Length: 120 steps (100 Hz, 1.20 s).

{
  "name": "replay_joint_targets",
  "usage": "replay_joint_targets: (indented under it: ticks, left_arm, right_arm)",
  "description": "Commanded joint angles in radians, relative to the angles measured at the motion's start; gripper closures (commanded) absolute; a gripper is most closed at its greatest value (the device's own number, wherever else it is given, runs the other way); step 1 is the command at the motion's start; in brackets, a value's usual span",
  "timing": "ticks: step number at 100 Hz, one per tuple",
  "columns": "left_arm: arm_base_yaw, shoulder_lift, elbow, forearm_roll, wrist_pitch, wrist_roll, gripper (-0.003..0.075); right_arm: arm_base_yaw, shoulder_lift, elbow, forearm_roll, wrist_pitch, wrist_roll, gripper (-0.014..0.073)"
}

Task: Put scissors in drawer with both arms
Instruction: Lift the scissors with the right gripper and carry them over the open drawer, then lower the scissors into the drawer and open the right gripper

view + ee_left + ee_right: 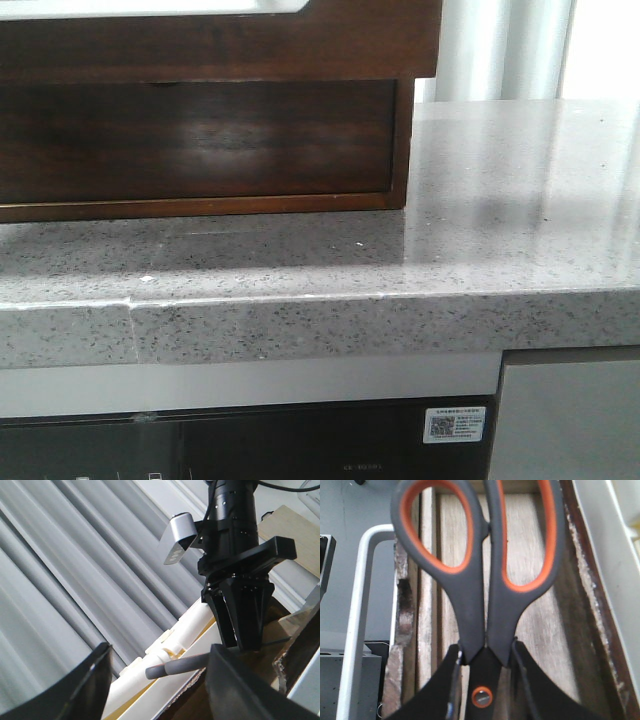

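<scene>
The scissors point(485, 580), grey handles inlaid in orange, hang in my right gripper point(485, 652), which is shut on them near the orange pivot, handles pointing away. Under them lies the pale wooden floor of the open drawer point(545, 625). The left wrist view shows the right gripper point(243, 640) from outside, pointing down, with the grey handle ends point(172, 668) sticking out beside it. My left gripper point(160, 650) is open and empty, its fingers wide apart close to the right gripper. Neither gripper shows in the front view.
A dark wooden cabinet point(200, 140) stands on the speckled grey stone counter point(500, 200), whose front edge point(320, 325) runs across the front view. A white rail point(357, 620) lies beside the drawer's worn side wall point(402, 615). White plastic parts point(175, 640) and grey curtains point(65, 580) are behind.
</scene>
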Motion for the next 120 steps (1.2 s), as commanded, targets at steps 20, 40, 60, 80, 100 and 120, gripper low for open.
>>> replay_joint_targets:
  ticks: [20, 40, 60, 80, 100, 120]
  left_arm:
    - [-0.010, 0.004, -0.037, -0.040, -0.050, -0.012, 0.0350]
    - [-0.010, 0.004, -0.037, -0.040, -0.050, -0.012, 0.0350]
    - [-0.010, 0.004, -0.037, -0.040, -0.050, -0.012, 0.0350]
    - [-0.010, 0.004, -0.037, -0.040, -0.063, -0.012, 0.0350]
    - [-0.010, 0.004, -0.038, -0.038, -0.067, -0.012, 0.0354]
    - [-0.010, 0.004, -0.038, -0.036, -0.067, -0.012, 0.0535]
  right_arm:
    - [-0.004, -0.018, -0.027, 0.008, -0.032, 0.035, 0.0430]
    - [-0.004, -0.018, -0.027, 0.008, -0.052, 0.049, 0.0424]
    - [-0.004, -0.020, -0.027, 0.006, -0.050, 0.069, 0.0424]
    - [-0.004, -0.046, -0.057, 0.006, -0.049, 0.116, 0.0459]
    - [-0.004, -0.109, -0.086, 0.006, -0.070, 0.157, 0.0666]
    - [-0.004, -0.180, -0.086, 0.006, -0.070, 0.210, 0.0708]
